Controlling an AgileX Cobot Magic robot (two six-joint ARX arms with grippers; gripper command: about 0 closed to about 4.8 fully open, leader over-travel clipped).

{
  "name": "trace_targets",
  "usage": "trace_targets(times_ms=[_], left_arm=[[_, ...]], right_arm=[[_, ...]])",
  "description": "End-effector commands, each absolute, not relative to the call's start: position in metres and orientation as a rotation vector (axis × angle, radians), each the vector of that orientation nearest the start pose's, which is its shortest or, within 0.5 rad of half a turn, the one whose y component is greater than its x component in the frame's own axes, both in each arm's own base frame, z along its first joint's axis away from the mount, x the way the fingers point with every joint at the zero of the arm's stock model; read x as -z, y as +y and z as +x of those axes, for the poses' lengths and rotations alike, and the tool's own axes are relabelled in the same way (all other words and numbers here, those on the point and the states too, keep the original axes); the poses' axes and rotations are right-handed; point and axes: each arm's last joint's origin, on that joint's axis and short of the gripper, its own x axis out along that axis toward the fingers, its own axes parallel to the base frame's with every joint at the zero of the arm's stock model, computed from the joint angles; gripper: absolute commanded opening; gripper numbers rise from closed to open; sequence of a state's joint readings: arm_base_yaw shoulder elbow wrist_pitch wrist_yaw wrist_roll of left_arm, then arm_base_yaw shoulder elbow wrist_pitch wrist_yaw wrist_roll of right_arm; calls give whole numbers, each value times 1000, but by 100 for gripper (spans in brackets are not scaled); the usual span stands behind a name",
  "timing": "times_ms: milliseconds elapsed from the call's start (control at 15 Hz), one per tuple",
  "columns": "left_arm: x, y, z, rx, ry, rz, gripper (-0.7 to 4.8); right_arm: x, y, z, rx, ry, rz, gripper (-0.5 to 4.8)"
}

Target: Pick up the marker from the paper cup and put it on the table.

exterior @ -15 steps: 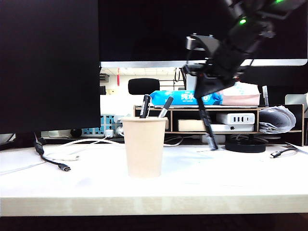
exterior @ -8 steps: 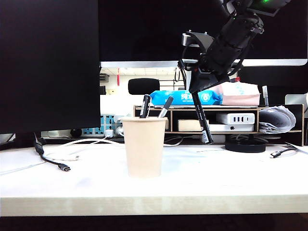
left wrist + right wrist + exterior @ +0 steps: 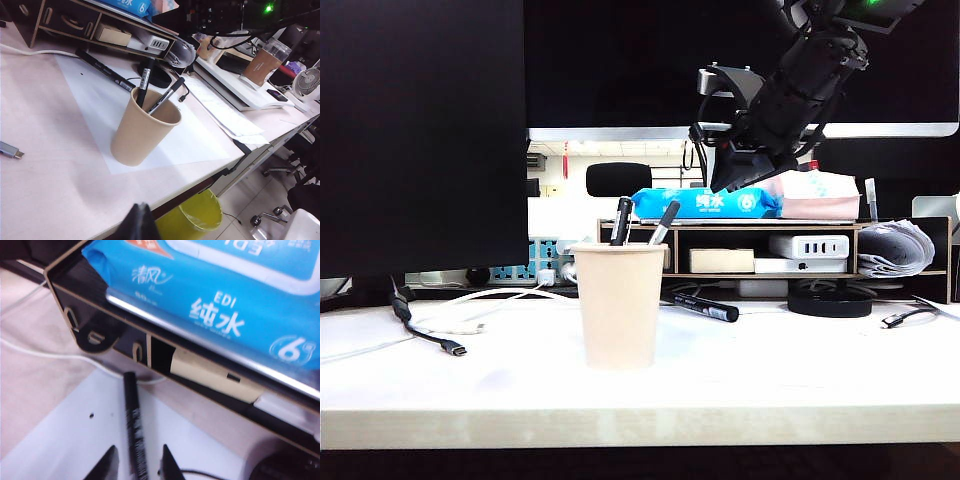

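Paper cup [image 3: 619, 304]: we see it at frame centre in the exterior view, standing on the bench [image 3: 640, 390].
Pens [image 3: 621, 220]: two stand in the cup, leaning right.
Marker [image 3: 705, 307]: we find it lying flat on the bench, just right of the cup and behind it, before the shelf [image 3: 775, 250].
Right hand [image 3: 732, 180]: upper right of the frame, well above the marker, apart from it.
Left hand [image 3: 137, 220]: lower edge of its wrist view, near the bench's front edge.
Cable [image 3: 430, 335]: we place it on the bench, left of the cup.
Wipes pack [image 3: 705, 203]: on top of the shelf.
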State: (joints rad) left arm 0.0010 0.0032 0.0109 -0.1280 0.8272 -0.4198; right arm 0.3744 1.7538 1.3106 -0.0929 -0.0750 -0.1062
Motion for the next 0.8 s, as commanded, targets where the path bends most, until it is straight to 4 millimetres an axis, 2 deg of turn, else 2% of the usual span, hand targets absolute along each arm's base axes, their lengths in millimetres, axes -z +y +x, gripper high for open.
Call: trace_targets(times_ms=[67,133,399,532,599,799], left_arm=[[-154,-21,87,793,301,-451,-5],[-154,-21,87,792,301,-451,-5],[-154,-21,87,787,299,-450,-5],[-154,-21,87,780,297,-447,-5],[-154,-21,88,768,294,-447,-5],[-154,-20,88,750,290,-447,-5]], right_arm=[[-267,146,366,-468,531,-183,88],[-269,145,362,-468,551,-187,-3],[-298,132,330,-471,609,-199,-1],[-323,115,287,-469,557,-191,-2],[-334,103,257,-460,501,-176,-2],[-349,70,174,-439,329,-118,-1]])
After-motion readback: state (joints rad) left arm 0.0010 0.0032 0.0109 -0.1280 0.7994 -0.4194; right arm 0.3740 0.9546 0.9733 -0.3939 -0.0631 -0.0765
